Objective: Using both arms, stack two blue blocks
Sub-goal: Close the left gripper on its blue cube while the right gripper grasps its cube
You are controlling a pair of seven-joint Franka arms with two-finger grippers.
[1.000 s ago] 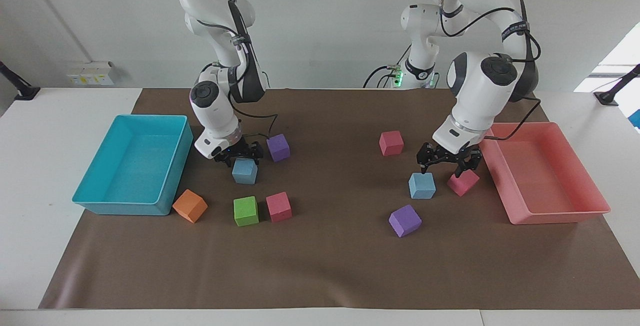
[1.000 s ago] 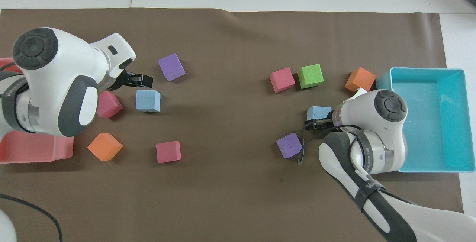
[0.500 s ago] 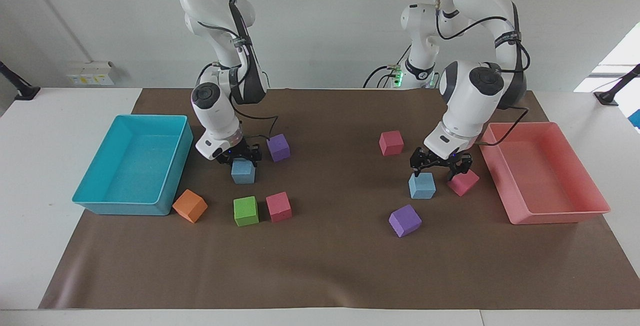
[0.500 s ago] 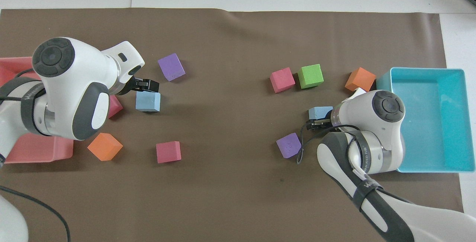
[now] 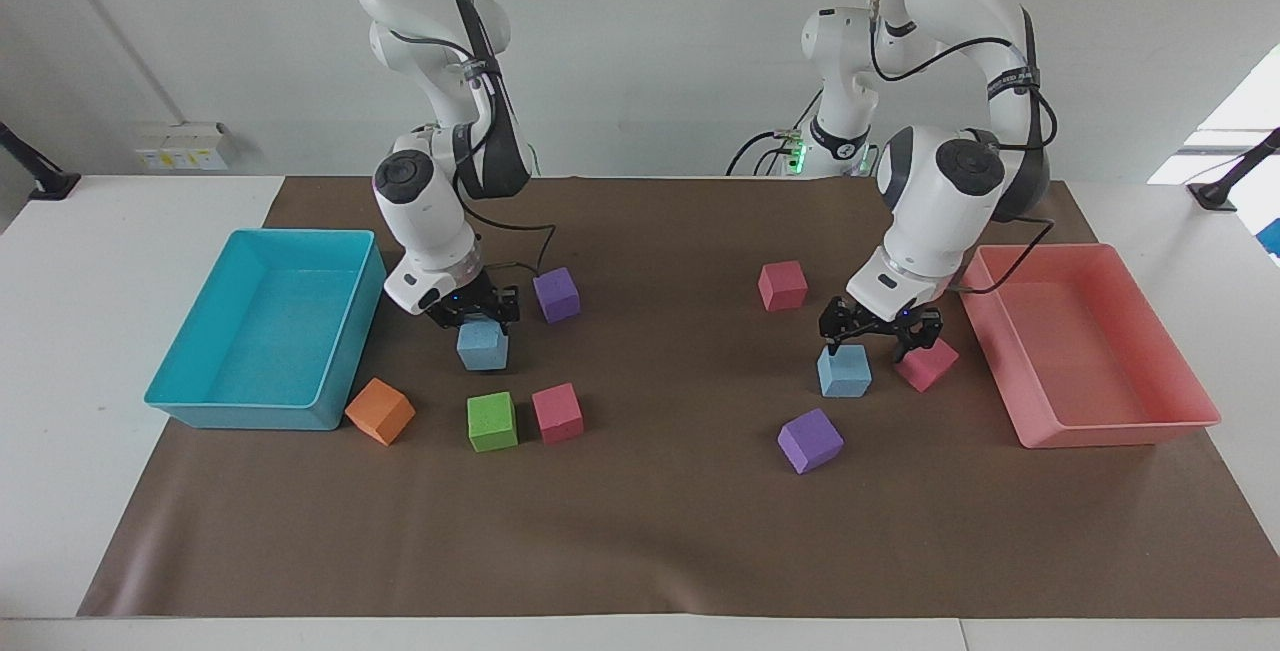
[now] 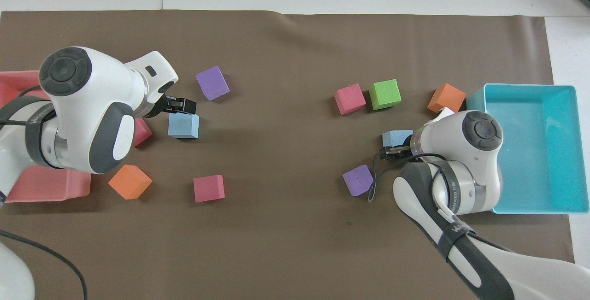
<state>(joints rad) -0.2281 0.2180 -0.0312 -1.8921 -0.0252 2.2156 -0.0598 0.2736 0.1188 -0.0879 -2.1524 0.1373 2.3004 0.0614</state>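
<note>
The right claw (image 5: 479,316) was closing down on one blue block (image 5: 482,345) beside the turquoise tray (image 5: 200,401). The left claw (image 5: 880,331) hung wide open, its block (image 5: 844,370) on the counter just under one fingertip, slightly off-centre toward the right arm's end.

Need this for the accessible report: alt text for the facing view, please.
Right gripper closes on a sky-blue foam cube beside the turquoise tray; open left gripper hangs above the second sky-blue foam cube near the pink tray. Other coloured cubes lie on the brown mat.
</note>
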